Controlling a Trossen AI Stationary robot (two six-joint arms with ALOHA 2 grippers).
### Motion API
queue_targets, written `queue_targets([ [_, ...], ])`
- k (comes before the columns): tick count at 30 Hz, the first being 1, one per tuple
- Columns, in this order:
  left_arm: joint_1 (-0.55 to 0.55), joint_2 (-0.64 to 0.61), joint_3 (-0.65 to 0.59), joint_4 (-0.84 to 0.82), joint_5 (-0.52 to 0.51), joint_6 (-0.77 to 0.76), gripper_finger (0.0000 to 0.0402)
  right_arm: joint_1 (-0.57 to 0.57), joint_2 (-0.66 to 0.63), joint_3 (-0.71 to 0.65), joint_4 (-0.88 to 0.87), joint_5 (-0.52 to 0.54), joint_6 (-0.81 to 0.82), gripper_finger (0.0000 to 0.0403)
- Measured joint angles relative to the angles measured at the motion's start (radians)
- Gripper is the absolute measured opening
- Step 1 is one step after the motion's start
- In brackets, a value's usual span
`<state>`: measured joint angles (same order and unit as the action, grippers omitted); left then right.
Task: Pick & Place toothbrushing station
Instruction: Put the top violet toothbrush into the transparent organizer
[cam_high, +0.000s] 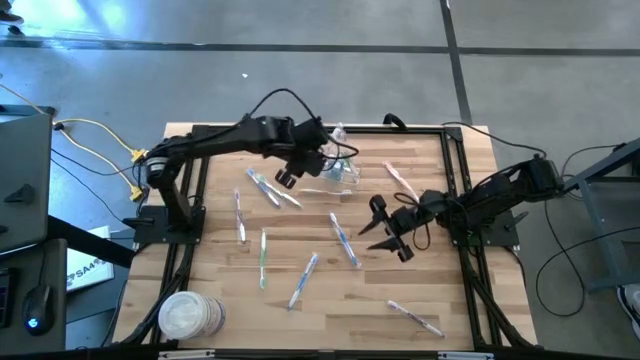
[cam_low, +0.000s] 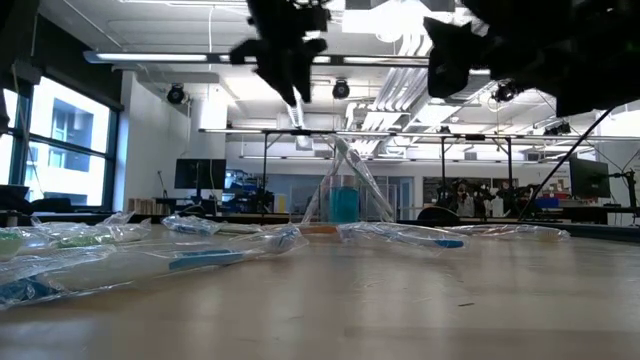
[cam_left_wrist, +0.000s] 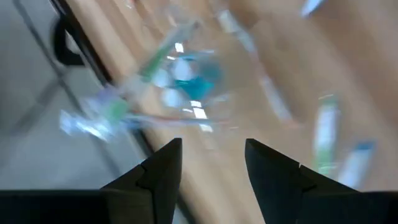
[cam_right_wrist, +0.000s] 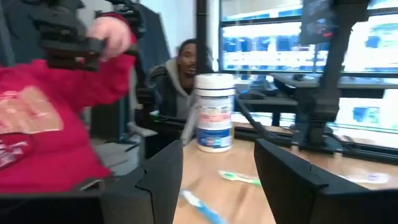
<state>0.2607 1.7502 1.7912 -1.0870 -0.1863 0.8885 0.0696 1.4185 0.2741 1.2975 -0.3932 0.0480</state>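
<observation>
Clear cup (cam_high: 340, 170), upper centre: light, thin-walled, tippy; grip the rim. Left gripper (cam_high: 292, 172) and right gripper (cam_high: 388, 232): fingers apart, empty.

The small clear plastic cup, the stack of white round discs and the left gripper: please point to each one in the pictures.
small clear plastic cup (cam_high: 340, 172), high view, on its rim.
stack of white round discs (cam_high: 187, 314), high view, on the top disc.
left gripper (cam_left_wrist: 212, 167), left wrist view, midway between its fingertips.

Lab: monitors (cam_low: 200, 172), ceiling ductwork (cam_low: 380, 110)

cup (cam_high: 340, 172): clear, far table edge, holds brushes | toothbrushes (cam_high: 343, 240): scattered flat on table
</observation>
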Motion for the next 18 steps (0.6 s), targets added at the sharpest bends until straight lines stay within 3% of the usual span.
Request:
queue_targets([
  [5,0.004,-0.067,0.000,-0.142,0.271,-0.257,0.0173,-0.088,0.000,0.000,-0.013,0.015,-0.045,0.0191],
  [7,0.014,-0.080,0.000,-0.196,0.414,-0.266,0.0173,-0.107,-0.005,0.000,-0.053,0.093,-0.123,0.0191],
  [10,0.014,-0.082,0.000,-0.273,0.622,-0.254,0.0173,-0.121,-0.046,0.000,-0.191,0.308,-0.223,0.0191],
  [14,0.013,-0.082,-0.001,-0.334,0.637,-0.273,0.0173,-0.123,-0.149,0.023,-0.473,0.565,-0.254,0.0191],
  [18,0.014,-0.082,-0.024,-0.329,0.560,-0.359,0.0173,-0.113,-0.284,0.078,-0.739,0.601,-0.193,0.0191],
])
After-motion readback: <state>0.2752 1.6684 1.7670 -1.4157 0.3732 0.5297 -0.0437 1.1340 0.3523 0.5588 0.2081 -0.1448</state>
